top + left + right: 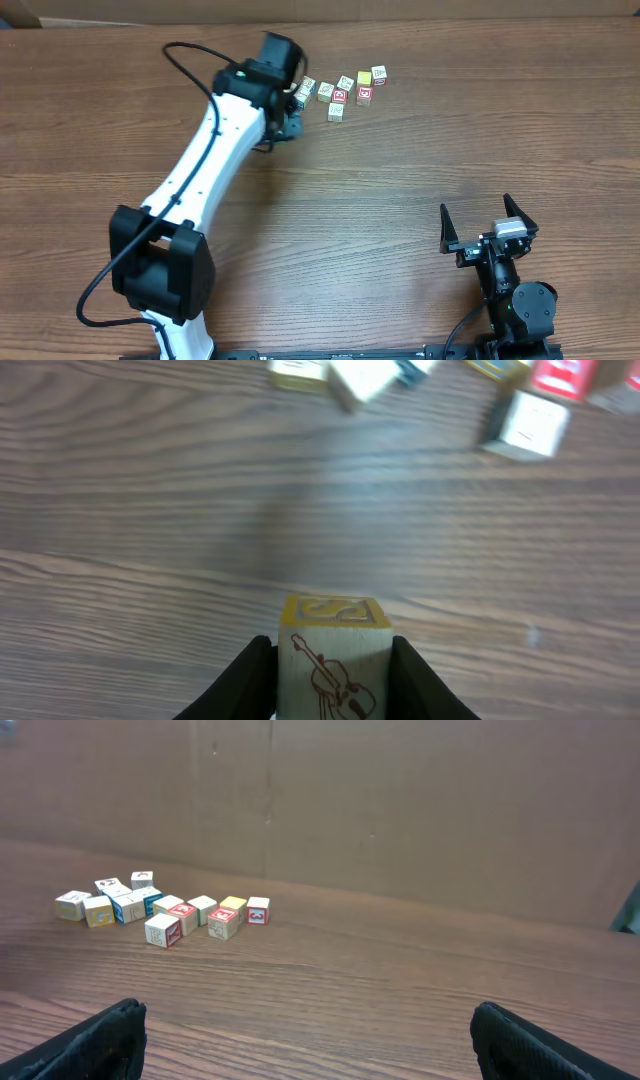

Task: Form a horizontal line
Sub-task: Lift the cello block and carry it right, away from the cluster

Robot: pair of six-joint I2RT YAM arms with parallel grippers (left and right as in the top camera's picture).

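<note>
1. The left arm (215,140) lay stretched across the wooden table (420,150) toward its far edge, ending just left of the scattered cubes.
2. The left gripper (333,685) had its jaws drawn in narrow on a single cube (335,635), with a black finger (250,680) pressed against each side.
3. That cube showed a red-brown violin drawing on the face toward the wrist camera and a yellow-bordered letter on top. It hung well above the wood.
4. The horizontal line (364,77) sat at the far right end of the group. It was a white-green cube, a pale yellow one and a red-faced one side by side, on a slight slant seen from overhead. From the right wrist they looked to touch edge to edge.
5. The loose cluster (336,98) of other cubes lay between that row and the left gripper, turned at odd angles, some touching and some apart.
6. The right gripper (478,215) stood near the front right of the table, well apart from every cube, its jaws spread wide and holding nothing.
</note>
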